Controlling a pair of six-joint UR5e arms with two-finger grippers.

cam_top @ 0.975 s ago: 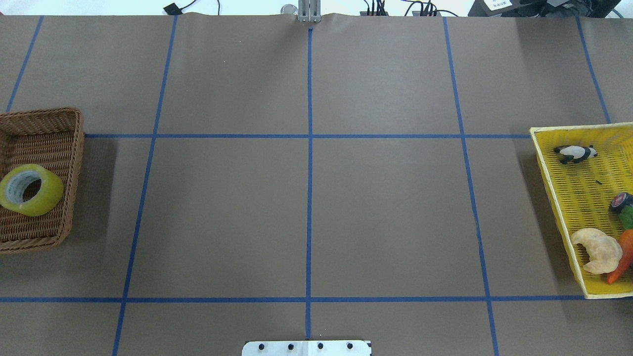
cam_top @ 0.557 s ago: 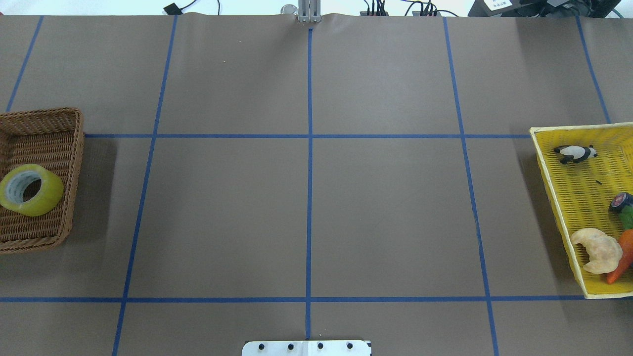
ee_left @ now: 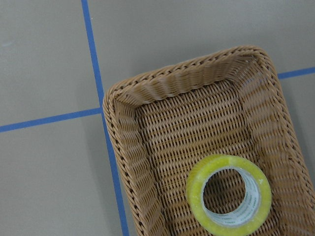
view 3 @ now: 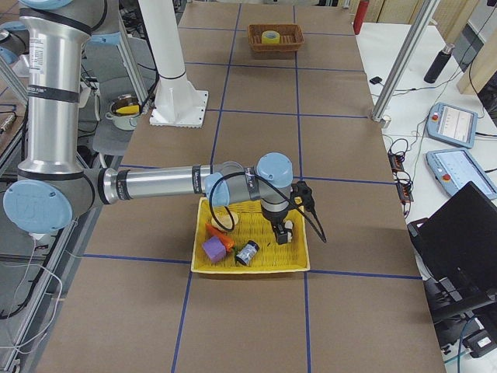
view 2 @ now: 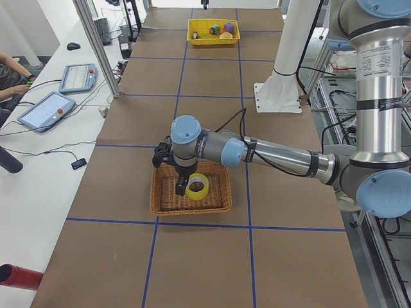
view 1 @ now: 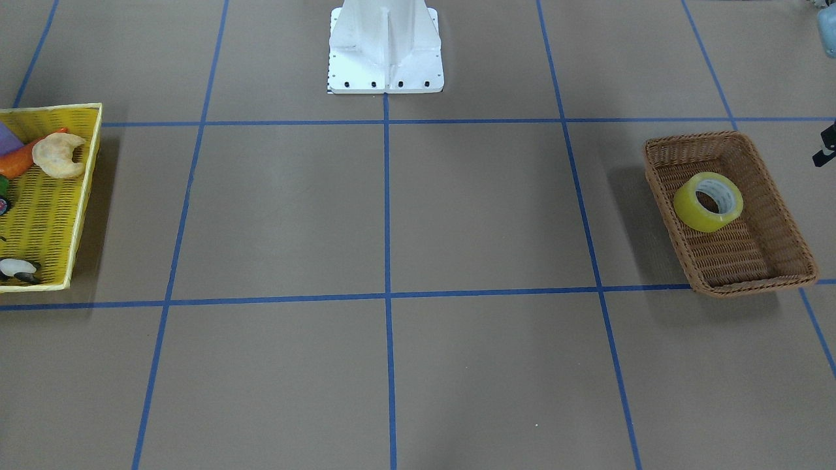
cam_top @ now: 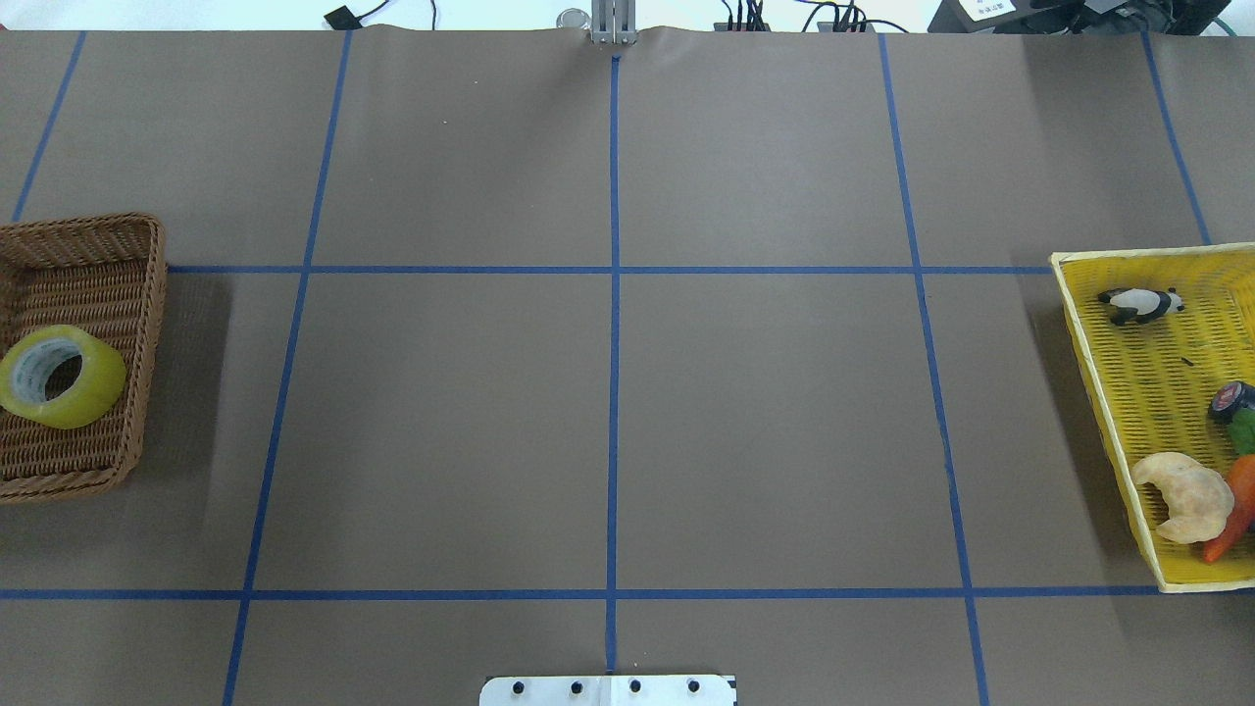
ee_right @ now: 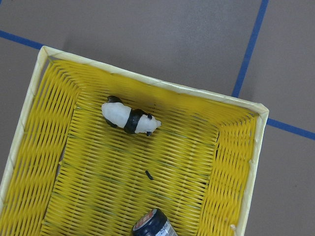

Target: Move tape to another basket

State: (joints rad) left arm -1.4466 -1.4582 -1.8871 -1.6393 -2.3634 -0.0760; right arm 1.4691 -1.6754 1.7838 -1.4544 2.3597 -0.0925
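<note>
The yellow tape (cam_top: 94,388) lies flat in the brown wicker basket (cam_top: 88,265) at the table's left edge. It also shows in the front view (view 1: 688,207), inside the basket (view 1: 738,261). The left wrist view looks straight down on the tape (ee_left: 196,191) and the basket (ee_left: 177,123); no fingers show there. In the exterior left view my left gripper (view 2: 182,186) hangs over the basket (view 2: 167,202) beside the tape (view 2: 193,194); I cannot tell if it is open. My right gripper (view 3: 281,233) hangs over the yellow basket; I cannot tell its state.
A bright yellow plastic basket (cam_top: 1147,392) at the table's right edge holds a toy panda (cam_top: 1137,304), a croissant (cam_top: 1186,495), a carrot (cam_top: 1235,510) and a dark can (ee_right: 152,226). The robot's white base (view 1: 385,46) stands at the near middle. Blue tape lines grid the brown table.
</note>
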